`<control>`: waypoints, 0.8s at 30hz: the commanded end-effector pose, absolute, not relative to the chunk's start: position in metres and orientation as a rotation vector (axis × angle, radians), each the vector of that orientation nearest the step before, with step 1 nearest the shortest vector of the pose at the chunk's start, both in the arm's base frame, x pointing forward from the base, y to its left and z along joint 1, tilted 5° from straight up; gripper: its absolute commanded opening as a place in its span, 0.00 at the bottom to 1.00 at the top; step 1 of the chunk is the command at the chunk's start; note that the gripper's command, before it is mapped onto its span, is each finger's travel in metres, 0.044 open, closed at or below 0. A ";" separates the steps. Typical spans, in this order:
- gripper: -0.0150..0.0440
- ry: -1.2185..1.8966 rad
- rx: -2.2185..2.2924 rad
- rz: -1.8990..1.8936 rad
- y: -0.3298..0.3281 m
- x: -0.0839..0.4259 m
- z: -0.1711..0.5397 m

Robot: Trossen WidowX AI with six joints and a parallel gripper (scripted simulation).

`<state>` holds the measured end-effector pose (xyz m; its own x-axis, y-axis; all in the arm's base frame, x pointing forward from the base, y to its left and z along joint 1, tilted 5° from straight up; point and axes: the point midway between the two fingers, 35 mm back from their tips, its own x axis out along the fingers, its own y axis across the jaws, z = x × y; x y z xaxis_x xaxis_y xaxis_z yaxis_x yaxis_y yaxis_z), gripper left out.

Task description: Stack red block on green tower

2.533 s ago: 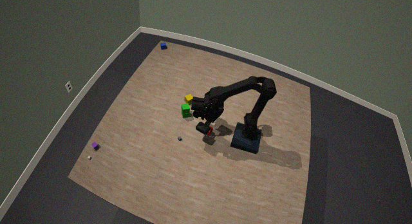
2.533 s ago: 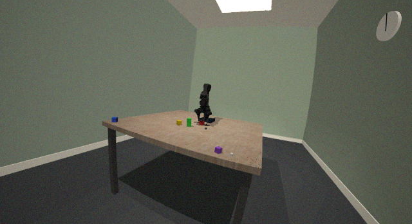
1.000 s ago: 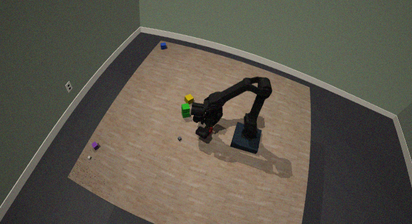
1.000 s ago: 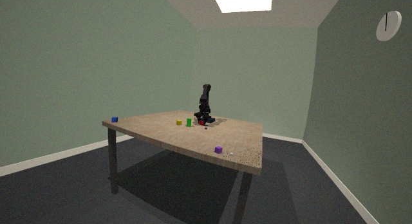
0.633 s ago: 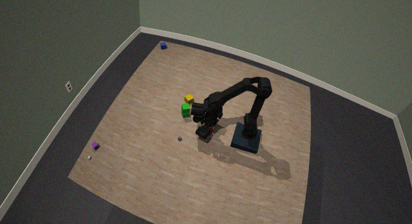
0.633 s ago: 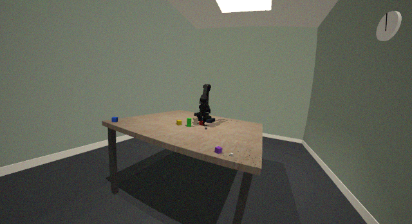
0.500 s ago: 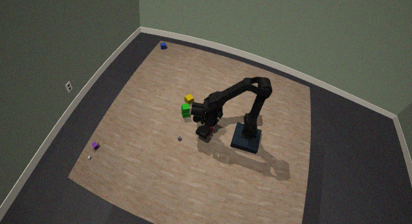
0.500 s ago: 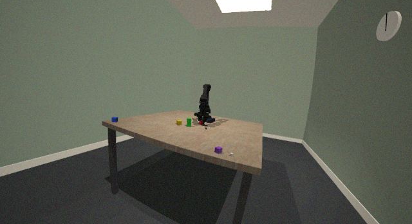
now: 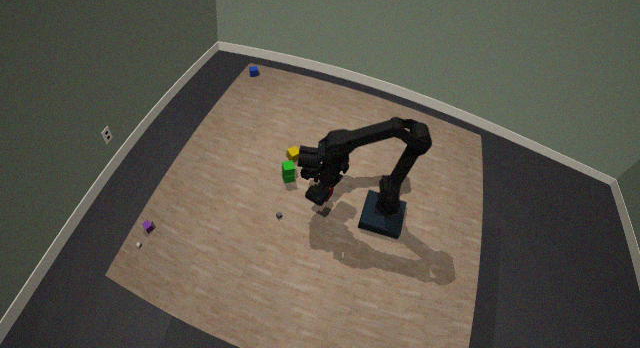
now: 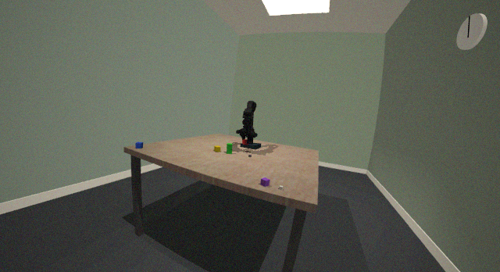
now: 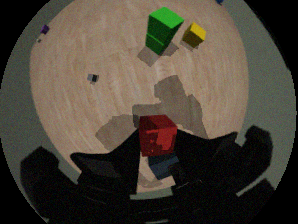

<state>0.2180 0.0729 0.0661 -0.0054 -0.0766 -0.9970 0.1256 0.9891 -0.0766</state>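
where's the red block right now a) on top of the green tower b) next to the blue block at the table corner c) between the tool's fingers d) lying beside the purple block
c, the wrist view shows the red block clamped in the tool, apart from the green tower, whose top is bare.
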 end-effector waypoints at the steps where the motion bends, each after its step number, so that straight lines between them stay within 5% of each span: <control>1: 0.25 1.567 0.044 -0.159 0.075 0.218 0.089; 24: 0.25 1.560 0.059 -0.171 0.075 0.238 0.124</control>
